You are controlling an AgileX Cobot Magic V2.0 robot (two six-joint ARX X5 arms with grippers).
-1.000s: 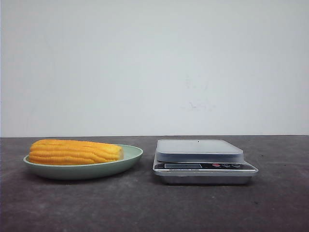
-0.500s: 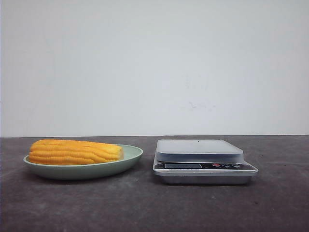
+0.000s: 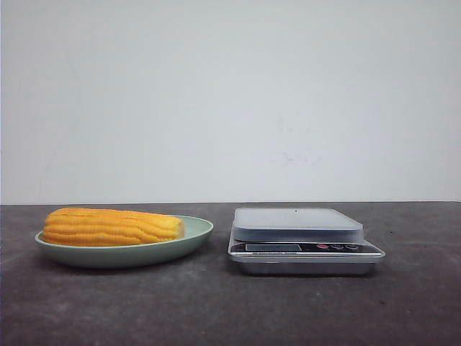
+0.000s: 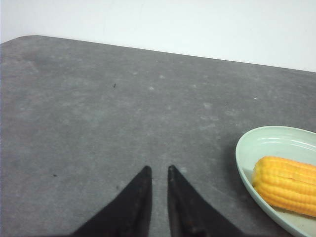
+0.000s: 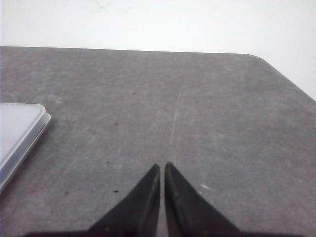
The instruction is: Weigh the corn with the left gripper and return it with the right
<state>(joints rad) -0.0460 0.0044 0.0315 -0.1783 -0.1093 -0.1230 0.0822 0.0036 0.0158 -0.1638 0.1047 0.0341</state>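
The yellow-orange corn (image 3: 112,226) lies on its side in the green plate (image 3: 194,238) at the left of the table. It also shows in the left wrist view (image 4: 286,185), on the plate (image 4: 252,148). My left gripper (image 4: 159,171) hangs over bare table beside the plate, its black jaws nearly together and empty. My right gripper (image 5: 162,167) is over bare table beside the scale, jaws shut and empty. Neither gripper shows in the front view.
A silver kitchen scale (image 3: 299,241) with a pale platform stands right of the plate; its corner shows in the right wrist view (image 5: 19,131). A white wall runs behind the dark grey table (image 3: 230,310). The table's rounded corners show in both wrist views.
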